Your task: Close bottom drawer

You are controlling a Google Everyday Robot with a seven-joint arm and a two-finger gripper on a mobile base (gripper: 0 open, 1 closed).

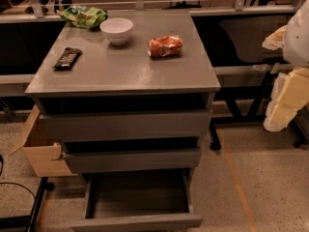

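The bottom drawer (137, 222) of the grey cabinet is pulled far out toward me. Its slim plain front panel sits near the lower edge of the view, and its shallow inside (140, 192) is empty. The middle drawer front (133, 159) and the top drawer front (126, 124) above it stand slightly out. My gripper (284, 100), cream and white, hangs at the right edge of the view. It is higher than the upper drawers, well to the right of the cabinet and apart from it.
On the cabinet top (120, 71) lie a white bowl (116, 29), an orange can (165, 46), a dark bar (67, 57) and a green bag (83, 16). An open cardboard box (38, 151) stands at the left. Black table legs (236, 112) stand behind on the right.
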